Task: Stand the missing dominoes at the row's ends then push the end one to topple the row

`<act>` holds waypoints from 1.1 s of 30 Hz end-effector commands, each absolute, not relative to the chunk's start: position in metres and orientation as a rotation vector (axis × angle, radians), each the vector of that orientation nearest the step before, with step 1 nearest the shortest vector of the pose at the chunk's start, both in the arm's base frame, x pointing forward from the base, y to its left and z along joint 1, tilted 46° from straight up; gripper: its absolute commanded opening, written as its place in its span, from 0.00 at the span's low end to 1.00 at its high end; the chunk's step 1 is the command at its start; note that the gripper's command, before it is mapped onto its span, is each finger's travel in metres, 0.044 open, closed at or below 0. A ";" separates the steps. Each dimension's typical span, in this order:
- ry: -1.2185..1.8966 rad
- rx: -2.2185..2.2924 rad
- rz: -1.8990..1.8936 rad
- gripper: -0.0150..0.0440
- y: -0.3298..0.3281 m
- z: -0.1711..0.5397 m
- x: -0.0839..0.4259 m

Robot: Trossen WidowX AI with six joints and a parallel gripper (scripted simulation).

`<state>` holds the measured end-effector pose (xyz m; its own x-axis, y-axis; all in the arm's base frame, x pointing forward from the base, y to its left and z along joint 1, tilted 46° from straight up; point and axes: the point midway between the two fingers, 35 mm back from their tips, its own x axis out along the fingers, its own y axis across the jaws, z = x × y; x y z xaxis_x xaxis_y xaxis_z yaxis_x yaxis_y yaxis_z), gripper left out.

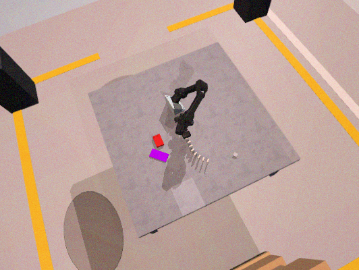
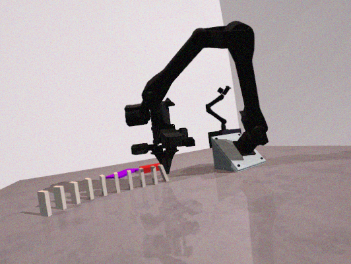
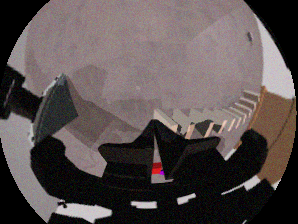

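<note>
A curved row of several pale dominoes runs from its far end domino (image 1: 208, 160) (image 2: 45, 203) to its end nearest the arm's base. The end domino there (image 2: 163, 173) (image 3: 167, 119) is tilted, its top leaning toward its neighbour in the row. In the exterior view the other dominoes look upright. My gripper (image 2: 168, 172) (image 3: 153, 121) is shut and empty. Its tips are low, right beside the tilted domino, on the side away from the row. Whether they touch it cannot be told. In the top view the arm partly hides this end.
A red block (image 1: 158, 140) (image 2: 147, 169) and a purple block (image 1: 158, 155) (image 2: 123, 173) lie flat beside the row. A small pale cube (image 1: 235, 155) lies on the opposite side. The arm's wedge-shaped base (image 2: 220, 159) (image 3: 57, 112) stands beyond the tilted domino's end.
</note>
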<state>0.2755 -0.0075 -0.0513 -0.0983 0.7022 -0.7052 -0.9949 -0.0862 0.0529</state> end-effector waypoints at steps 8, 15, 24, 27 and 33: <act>0.689 -0.601 1.553 0.25 -0.037 -0.034 0.292; 0.636 -0.610 1.583 0.25 -0.045 -0.010 0.307; 0.636 -0.610 1.583 0.25 -0.045 -0.010 0.307; 0.636 -0.610 1.583 0.25 -0.045 -0.010 0.307; 0.636 -0.610 1.583 0.25 -0.045 -0.010 0.307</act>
